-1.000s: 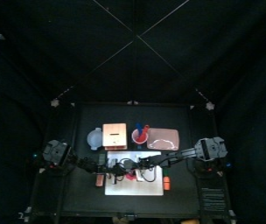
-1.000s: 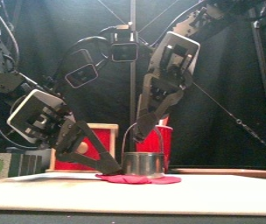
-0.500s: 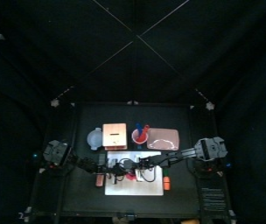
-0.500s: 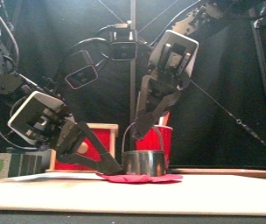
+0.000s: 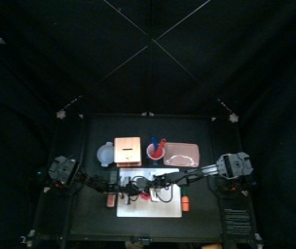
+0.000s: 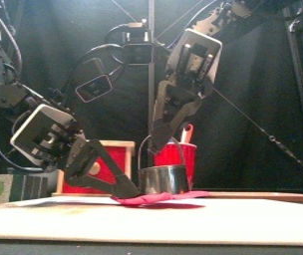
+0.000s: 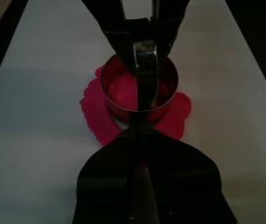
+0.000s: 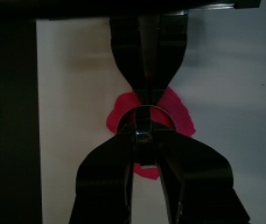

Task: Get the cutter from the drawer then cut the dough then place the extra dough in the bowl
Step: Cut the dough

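1. My right tool point(image 6: 151, 149) comes down from above and is clamped on the wire handle of the cutter point(image 6: 165, 180). The cutter is lifted slightly off the white board point(image 6: 247, 211), with the dough clinging to it.
2. My left tool point(image 6: 125, 188) sits low at the cutter's left side. Its jaws are closed to a thin seam, with the tips against the ring's wall. I cannot tell whether they pinch anything.
3. Pink dough spreads past the ring on every side I can see. Its ragged edge lies well inside the board's edges.
4. Bare board lies open to the right of the cutter and in front of it.
5. Behind is tight: the red cup point(image 6: 181, 159) stands close behind the cutter, and the wooden box point(image 6: 95, 167) stands behind my left tool.
6. From above, the board lies at the front of the surface point(image 5: 209, 136). The bowl point(image 5: 108, 154), the box and the pink tray point(image 5: 181, 154) stand in a row behind it.
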